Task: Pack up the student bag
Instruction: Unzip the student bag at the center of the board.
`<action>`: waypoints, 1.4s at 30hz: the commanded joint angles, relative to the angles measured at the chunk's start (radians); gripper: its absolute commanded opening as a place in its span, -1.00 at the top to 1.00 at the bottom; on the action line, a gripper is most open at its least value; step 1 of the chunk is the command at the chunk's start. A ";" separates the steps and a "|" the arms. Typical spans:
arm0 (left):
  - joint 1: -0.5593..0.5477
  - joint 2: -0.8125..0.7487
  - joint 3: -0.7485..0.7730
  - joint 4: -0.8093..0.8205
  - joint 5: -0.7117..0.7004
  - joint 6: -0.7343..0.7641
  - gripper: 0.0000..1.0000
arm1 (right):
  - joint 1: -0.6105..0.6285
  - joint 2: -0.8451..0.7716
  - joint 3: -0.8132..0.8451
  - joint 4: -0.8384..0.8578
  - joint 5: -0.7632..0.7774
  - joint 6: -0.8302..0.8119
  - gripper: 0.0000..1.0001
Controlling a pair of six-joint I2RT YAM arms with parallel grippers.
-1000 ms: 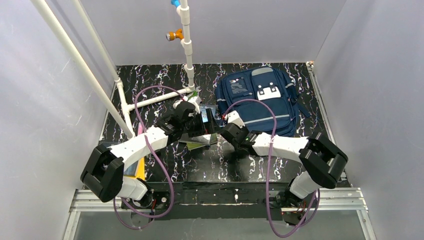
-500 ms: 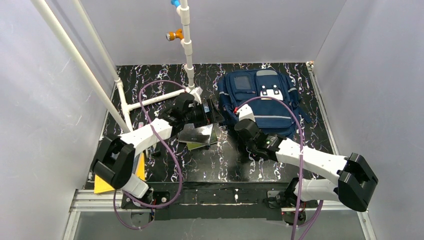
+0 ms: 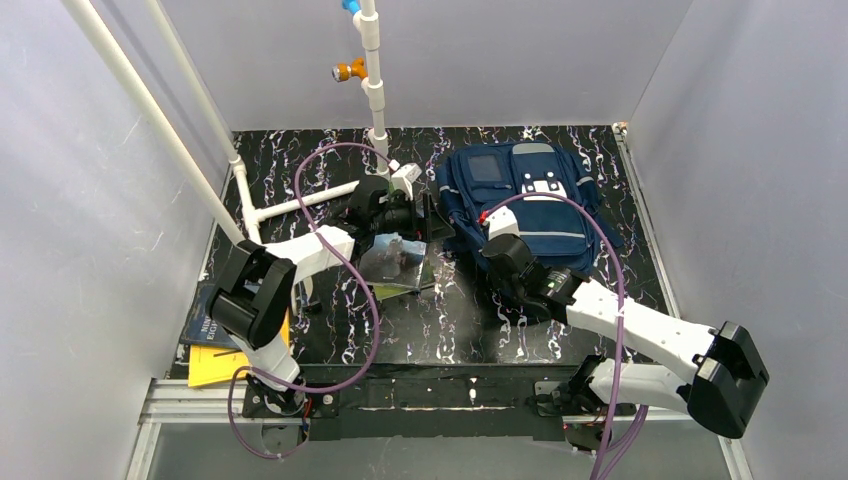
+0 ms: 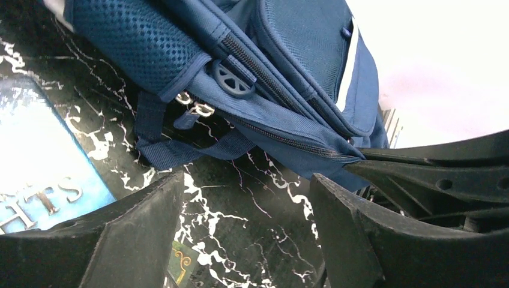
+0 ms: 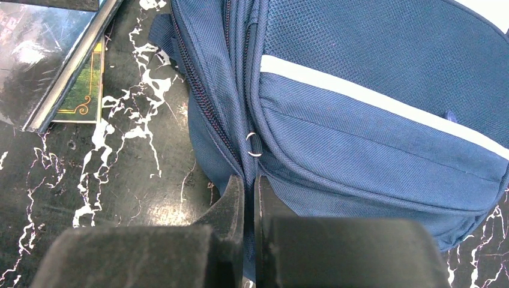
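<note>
The student bag (image 3: 535, 200), navy with white strips, lies flat at the back right of the black marbled table. My right gripper (image 3: 497, 243) sits at its near left edge. In the right wrist view this gripper (image 5: 249, 180) is shut on a fold of the student bag (image 5: 372, 90), just below a small metal zip ring (image 5: 253, 144). My left gripper (image 3: 428, 215) is at the bag's left side, open. In the left wrist view its gripper (image 4: 246, 186) has only bare table between its fingers, with the student bag (image 4: 270, 48) and its zip pulls (image 4: 195, 107) just ahead.
A small stack of books (image 3: 395, 262) lies on the table between the two arms, also seen as books (image 5: 36, 54) and as a blue cover (image 4: 36, 168). White pipes (image 3: 300, 200) stand at the back left. A yellow folder (image 3: 212, 368) and a dark book (image 3: 203, 325) lie near the left base.
My right gripper moved to the bag's near left edge and shut on its fabric. My left gripper swung back toward the bag's left side and its jaws narrowed slightly. The bag has straightened.
</note>
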State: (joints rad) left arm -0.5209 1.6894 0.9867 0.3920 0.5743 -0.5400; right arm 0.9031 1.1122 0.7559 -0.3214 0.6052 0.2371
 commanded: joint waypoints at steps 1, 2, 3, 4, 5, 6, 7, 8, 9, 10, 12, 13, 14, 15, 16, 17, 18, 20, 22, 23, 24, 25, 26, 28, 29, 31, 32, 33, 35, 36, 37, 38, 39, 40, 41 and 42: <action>-0.002 0.044 0.045 0.058 0.080 0.127 -0.43 | -0.012 -0.039 0.060 0.061 0.009 0.028 0.97; -0.002 0.058 0.055 0.058 0.087 0.142 -0.40 | -0.014 -0.042 0.062 0.059 0.011 0.026 0.97; -0.002 0.070 0.063 0.058 0.090 0.158 -0.36 | -0.016 -0.046 0.060 0.059 0.012 0.024 0.97; -0.002 0.082 0.071 0.058 0.092 0.178 -0.35 | -0.019 -0.049 0.059 0.059 0.012 0.022 0.97; -0.002 0.093 0.076 0.058 0.092 0.198 -0.34 | -0.021 -0.055 0.059 0.058 0.013 0.022 0.97; -0.003 0.104 0.082 0.058 0.088 0.213 -0.34 | -0.023 -0.060 0.058 0.058 0.012 0.023 0.97; -0.003 0.109 0.084 0.057 0.082 0.233 -0.34 | -0.025 -0.064 0.058 0.058 0.008 0.022 0.97; -0.002 0.112 0.082 0.058 0.071 0.260 -0.34 | -0.027 -0.066 0.058 0.058 0.007 0.022 0.97; -0.002 0.116 0.080 0.058 0.061 0.286 -0.35 | -0.028 -0.067 0.057 0.058 0.005 0.022 0.97; -0.003 0.122 0.082 0.058 0.061 0.306 -0.36 | -0.030 -0.068 0.057 0.058 0.002 0.022 0.97; -0.004 0.140 0.083 0.072 0.068 0.340 -0.36 | -0.031 -0.066 0.058 0.059 -0.001 0.022 0.97; -0.006 0.148 0.076 0.097 0.071 0.349 -0.36 | -0.032 -0.065 0.059 0.060 -0.005 0.022 0.97; -0.008 0.159 0.061 0.147 0.078 0.357 -0.33 | -0.032 -0.065 0.060 0.063 -0.009 0.023 0.97; -0.008 0.168 0.037 0.227 0.091 0.356 -0.31 | -0.033 -0.065 0.061 0.065 -0.012 0.024 0.97; -0.009 0.180 0.004 0.331 0.099 0.346 -0.30 | -0.033 -0.064 0.064 0.066 -0.012 0.024 0.97; -0.008 0.193 -0.022 0.425 0.095 0.329 -0.30 | -0.033 -0.065 0.067 0.067 -0.011 0.023 0.97; -0.008 0.206 -0.036 0.495 0.089 0.312 -0.30 | -0.033 -0.065 0.070 0.067 -0.009 0.022 0.97; -0.010 0.234 -0.029 0.548 0.084 0.294 -0.26 | -0.033 -0.063 0.079 0.065 -0.007 0.018 0.97; -0.013 0.257 -0.011 0.557 0.087 0.285 -0.21 | -0.033 -0.064 0.087 0.058 -0.006 0.016 0.97; -0.015 0.263 -0.009 0.563 0.087 0.286 -0.19 | -0.035 -0.066 0.089 0.058 -0.007 0.016 0.97; -0.019 0.266 -0.008 0.569 0.081 0.288 -0.18 | -0.035 -0.067 0.089 0.058 -0.007 0.017 0.97; -0.023 0.269 -0.008 0.576 0.075 0.287 -0.16 | -0.035 -0.067 0.089 0.058 -0.009 0.018 0.97; -0.025 0.269 -0.007 0.582 0.072 0.285 -0.14 | -0.035 -0.069 0.089 0.058 -0.014 0.021 0.97; -0.031 0.279 -0.005 0.590 0.070 0.279 -0.05 | -0.036 -0.068 0.088 0.060 -0.022 0.026 0.97; -0.033 0.281 -0.006 0.595 0.072 0.275 0.00 | -0.036 -0.065 0.085 0.063 -0.024 0.028 0.97; -0.039 0.285 -0.010 0.604 0.073 0.270 0.05 | -0.036 -0.061 0.085 0.067 -0.027 0.031 0.97; -0.042 0.287 -0.012 0.609 0.073 0.269 0.06 | -0.036 -0.059 0.086 0.067 -0.028 0.032 0.97; -0.044 0.290 -0.015 0.612 0.071 0.266 0.08 | -0.036 -0.057 0.087 0.067 -0.029 0.033 0.97; -0.045 0.296 -0.013 0.615 0.066 0.265 0.13 | -0.036 -0.058 0.088 0.068 -0.032 0.033 0.97; -0.045 0.298 -0.013 0.617 0.062 0.265 0.15 | -0.036 -0.058 0.089 0.068 -0.032 0.033 0.97; -0.044 0.300 -0.011 0.617 0.059 0.265 0.16 | -0.036 -0.060 0.089 0.068 -0.033 0.033 0.97; -0.045 0.302 -0.009 0.619 0.053 0.262 0.18 | -0.036 -0.061 0.091 0.068 -0.034 0.033 0.97; -0.045 0.306 -0.005 0.619 0.049 0.258 0.20 | -0.036 -0.061 0.091 0.067 -0.035 0.033 0.97; -0.046 0.309 -0.001 0.620 0.047 0.253 0.22 | -0.036 -0.061 0.090 0.067 -0.036 0.033 0.97; -0.045 0.312 0.002 0.621 0.048 0.250 0.27 | -0.036 -0.062 0.090 0.067 -0.037 0.033 0.97; -0.044 0.315 0.006 0.622 0.051 0.244 0.35 | -0.036 -0.060 0.091 0.067 -0.038 0.034 0.97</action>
State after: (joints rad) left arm -0.5632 1.9926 0.9707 0.9730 0.6350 -0.2886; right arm 0.8707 1.0847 0.7750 -0.3496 0.5491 0.2371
